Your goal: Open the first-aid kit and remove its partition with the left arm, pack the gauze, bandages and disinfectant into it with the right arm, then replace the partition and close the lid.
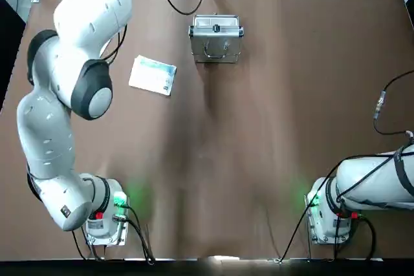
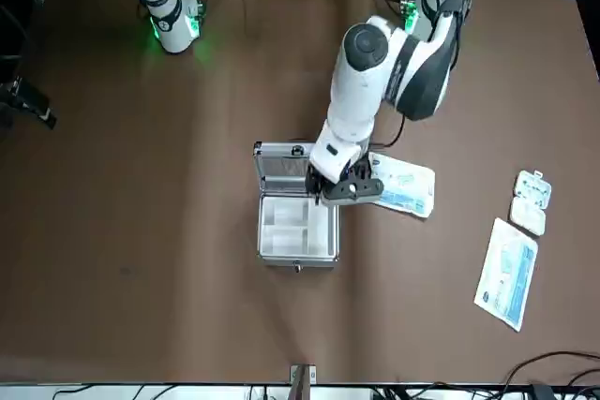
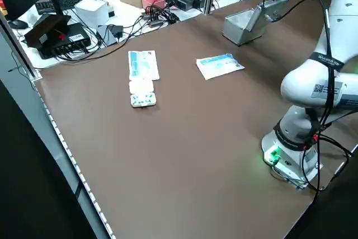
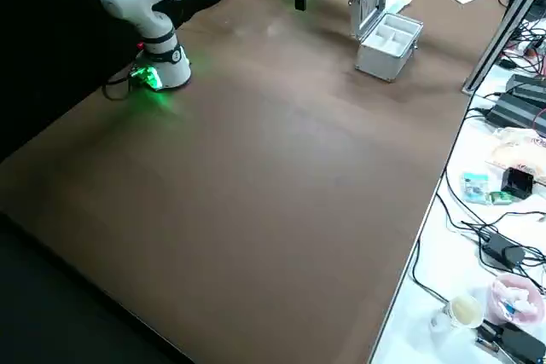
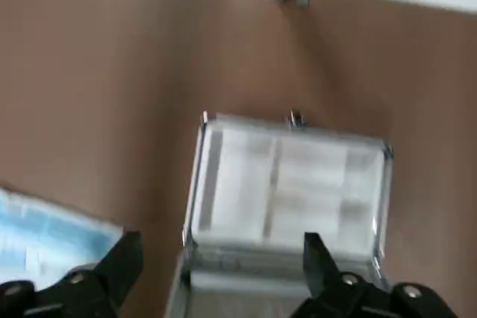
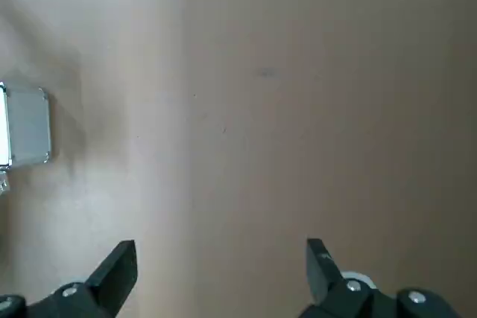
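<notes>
The silver first-aid kit (image 2: 296,248) stands open at the far middle of the table, its lid (image 2: 284,164) upright. Inside lies the pale partition (image 5: 287,193) with its compartments showing. My left gripper (image 2: 345,190) hovers open above the lid side of the case, touching nothing, and its wrist view looks down into the kit (image 5: 287,139). A flat blue-white packet (image 2: 405,185) lies just beside the case. My right gripper (image 6: 220,258) is open over bare table, its arm (image 1: 372,185) parked near its base. The disinfectant is in view.
A long white-blue pouch (image 2: 506,274) and a small white blister pack (image 2: 532,201) lie toward the table's left edge. Cables, boxes and electronics crowd the bench (image 3: 112,9) beyond the far edge. A loose cable (image 1: 381,105) lies at the right side.
</notes>
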